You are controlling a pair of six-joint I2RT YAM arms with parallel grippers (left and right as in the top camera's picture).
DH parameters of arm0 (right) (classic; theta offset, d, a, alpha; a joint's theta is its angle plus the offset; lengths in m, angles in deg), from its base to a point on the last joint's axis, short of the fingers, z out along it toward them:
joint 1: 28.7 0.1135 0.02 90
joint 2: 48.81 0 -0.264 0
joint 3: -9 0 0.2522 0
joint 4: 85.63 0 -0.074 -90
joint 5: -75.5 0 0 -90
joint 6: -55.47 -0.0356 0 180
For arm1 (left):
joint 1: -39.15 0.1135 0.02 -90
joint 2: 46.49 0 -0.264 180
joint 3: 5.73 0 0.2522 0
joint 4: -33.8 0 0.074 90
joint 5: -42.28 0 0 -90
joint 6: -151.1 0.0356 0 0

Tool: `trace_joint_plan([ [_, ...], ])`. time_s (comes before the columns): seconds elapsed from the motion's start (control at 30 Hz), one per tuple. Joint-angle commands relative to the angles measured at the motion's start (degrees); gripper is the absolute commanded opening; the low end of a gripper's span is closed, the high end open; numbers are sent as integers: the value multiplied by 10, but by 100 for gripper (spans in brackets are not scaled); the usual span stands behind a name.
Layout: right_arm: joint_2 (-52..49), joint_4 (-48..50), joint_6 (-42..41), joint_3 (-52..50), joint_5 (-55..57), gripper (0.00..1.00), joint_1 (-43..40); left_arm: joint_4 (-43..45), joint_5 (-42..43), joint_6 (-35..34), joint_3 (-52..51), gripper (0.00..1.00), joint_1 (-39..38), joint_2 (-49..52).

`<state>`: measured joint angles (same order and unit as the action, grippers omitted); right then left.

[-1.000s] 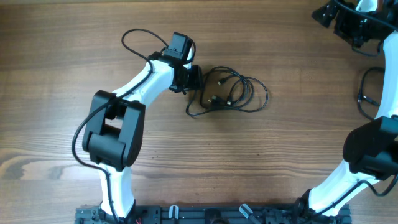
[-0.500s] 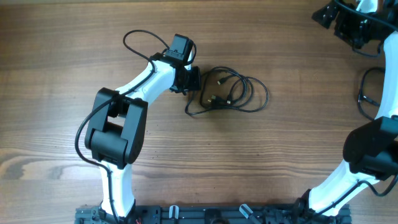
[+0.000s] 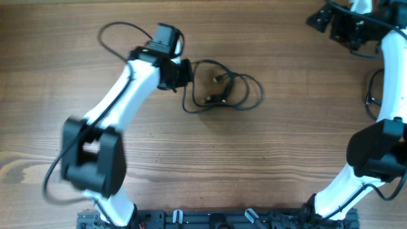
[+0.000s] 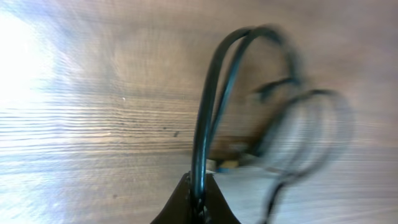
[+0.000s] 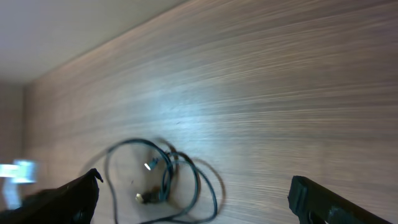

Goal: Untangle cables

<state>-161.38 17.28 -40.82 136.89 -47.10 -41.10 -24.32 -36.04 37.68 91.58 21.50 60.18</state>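
The cables (image 3: 222,95) lie as a loose bundle of thin black loops on the wooden table, near the centre, with a pale plug tip (image 3: 219,79) inside the loops. My left gripper (image 3: 182,72) is at the bundle's left edge. In the left wrist view the left gripper (image 4: 199,202) is shut on two black strands of the cables (image 4: 208,112), which rise in an arc away from the jaws. My right gripper (image 3: 327,19) hovers open at the far right corner, well away. The right wrist view looks down between the right gripper's (image 5: 196,180) wide-apart fingers at the cables (image 5: 165,177) far below.
A thicker black arm wire (image 3: 117,28) loops behind the left wrist. Another black wire loop (image 3: 371,95) lies by the right arm near the table's right edge. A metal rail (image 3: 216,219) runs along the front edge.
My left gripper has shut on the cable strands and moved left and slightly back, dragging the bundle with it. The right gripper has shifted a little to the left and stayed open.
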Motion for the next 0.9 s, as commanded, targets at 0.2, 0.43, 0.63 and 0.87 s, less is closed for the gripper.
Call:
trace_joint_plan([
  [0.2, 13, -4, 50, 6, -70, 100, 137, 49, 171, -147, 14, 4, 75, -205],
  [0.43, 13, 11, 48, 6, -140, 100, 155, 203, 357, -310, 14, 4, 86, -217],
  [0.63, 13, 12, 48, 6, -163, 100, 155, 320, 445, -434, 13, 4, 86, -217],
  [0.87, 13, 7, 63, 6, -173, 100, 181, 210, 442, -190, 13, 4, 86, -216],
])
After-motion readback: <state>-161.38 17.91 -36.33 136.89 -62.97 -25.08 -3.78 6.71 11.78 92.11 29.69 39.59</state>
